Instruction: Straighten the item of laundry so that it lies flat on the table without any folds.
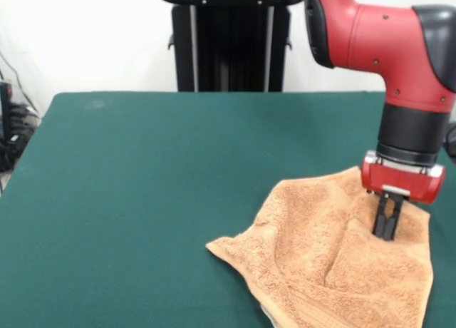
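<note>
We see the red arm dropping in from the upper right, its claw pressed down into the orange-tan towel, fingers close together. The towel sits rumpled on the green desk, creased, one corner poking left.

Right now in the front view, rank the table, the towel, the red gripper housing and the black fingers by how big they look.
1. table, by far the largest.
2. towel, partly cut off by the frame.
3. red gripper housing.
4. black fingers, smallest; they look closed together on the towel.
</note>
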`<state>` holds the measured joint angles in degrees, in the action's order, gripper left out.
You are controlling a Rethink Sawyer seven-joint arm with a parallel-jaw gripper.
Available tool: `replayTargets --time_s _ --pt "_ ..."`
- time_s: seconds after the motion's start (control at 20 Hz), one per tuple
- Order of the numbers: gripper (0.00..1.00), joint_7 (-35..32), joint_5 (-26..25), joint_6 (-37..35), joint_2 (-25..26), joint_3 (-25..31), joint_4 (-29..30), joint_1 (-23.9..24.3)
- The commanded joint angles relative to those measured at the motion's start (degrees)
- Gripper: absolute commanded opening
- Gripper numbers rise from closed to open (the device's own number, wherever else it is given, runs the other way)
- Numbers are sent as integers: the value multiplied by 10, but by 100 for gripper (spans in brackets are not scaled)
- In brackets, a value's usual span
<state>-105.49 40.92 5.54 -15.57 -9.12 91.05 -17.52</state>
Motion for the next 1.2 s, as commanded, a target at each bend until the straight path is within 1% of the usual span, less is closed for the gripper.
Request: replayTargets --time_s 0.05,0.1,0.15,0.3,0.4,0.5,0.6,0.85,1.1,1.2 --pt "0 -178 38 -7 60 127 5 -18" --pt "0 -175 39 -10 57 122 7 -20" --pt "0 -167 47 -26 53 104 6 -30" --pt "0 -156 69 -79 29 29 15 -74" --pt "0 -156 75 -113 13 -14 22 -102" --pt "0 -155 70 -144 -3 -42 28 -116" --pt "0 -151 61 -165 -14 -55 31 -118" --pt "0 -126 35 -154 -36 -39 51 -89" --pt "0 -73 -19 -107 -47 37 73 6" --pt "0 -54 -44 -105 -48 39 69 31"
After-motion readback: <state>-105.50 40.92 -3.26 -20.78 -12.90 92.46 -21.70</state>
